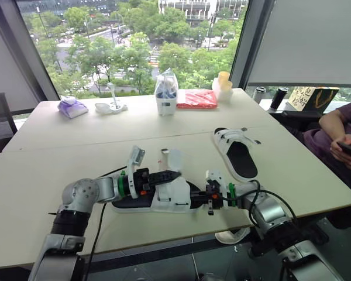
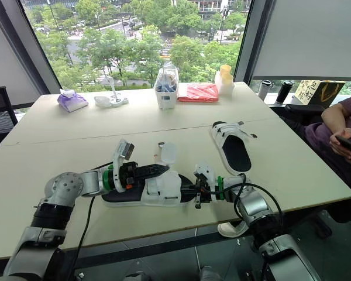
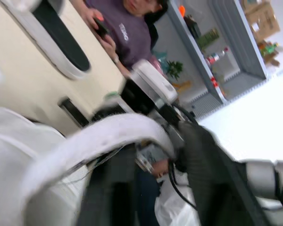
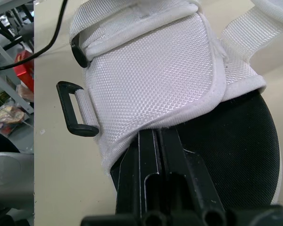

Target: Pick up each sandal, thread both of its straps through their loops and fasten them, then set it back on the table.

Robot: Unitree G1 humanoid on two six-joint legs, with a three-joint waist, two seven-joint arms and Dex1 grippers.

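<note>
**Near sandal flat on table, a gripper at each end**

Near sandal (image 1: 174,198) lies flat on the table (image 1: 41,170) close to the front edge, black footbed up, white mesh upper across its middle. One strap (image 1: 174,158) stands up off it, just past the tip of L gripper (image 1: 174,174). L gripper lies along the sandal over one end, pointing at R gripper (image 1: 203,193). L gripper is partly open.

R gripper comes in at the opp. end, low over the footbed. Its two fingers (image 4: 144,160) sit pressed together, tips tucked under the edge of the upper. Whether they pinch anything there: can't tell. A black loop (image 4: 74,109) sticks out from the upper's side, near those tips.

2nd sandal (image 1: 238,153) lies flat beyond R gripper, well apart from it.

Person (image 1: 339,132) sits past the table edge on R gripper's side, phone (image 1: 348,149) in hand.

Far beyond both grippers, along the window side, are a clear bag (image 1: 166,92), a red packet (image 1: 197,98) and a purple item (image 1: 72,108).
</note>
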